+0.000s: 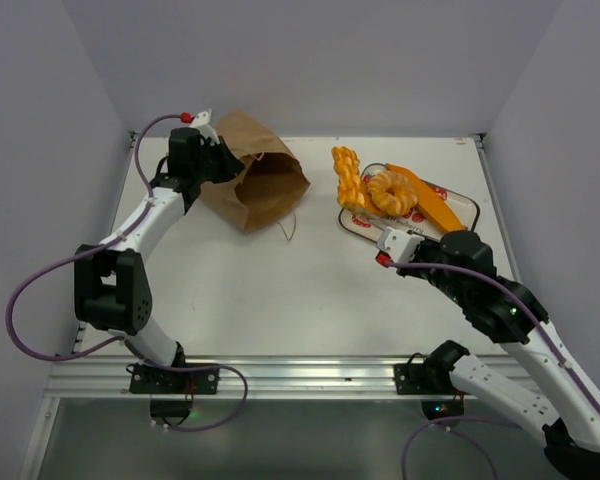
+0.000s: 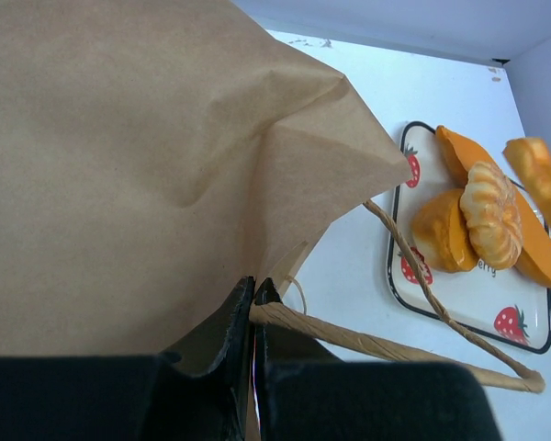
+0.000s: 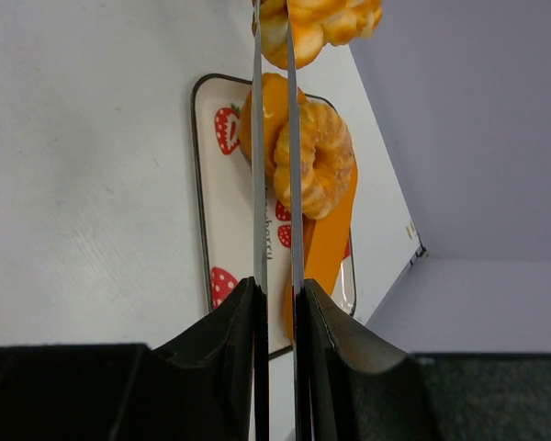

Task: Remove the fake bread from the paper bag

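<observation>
The brown paper bag (image 1: pixel 260 180) lies on its side at the back left, mouth open toward the table's middle; it fills the left part of the left wrist view (image 2: pixel 147 156). My left gripper (image 1: pixel 218 160) (image 2: pixel 254 290) is shut on the bag's rim where a twisted handle (image 2: pixel 386 344) comes out. My right gripper (image 1: pixel 388 243) (image 3: pixel 277 289) is shut on thin metal tongs (image 3: pixel 257 184). The tongs pinch a twisted yellow fake bread (image 1: pixel 346 175) (image 3: pixel 326 18) just above the plate's left end. The bag's inside looks dark, so I cannot tell what it holds.
A strawberry-print plate (image 1: pixel 460 205) (image 2: pixel 459 308) (image 3: pixel 216 211) at the back right holds a ring-shaped bread (image 1: pixel 392 192) (image 3: pixel 320 156) and long orange pieces (image 1: pixel 432 203). White walls close in the table at the back and on both sides.
</observation>
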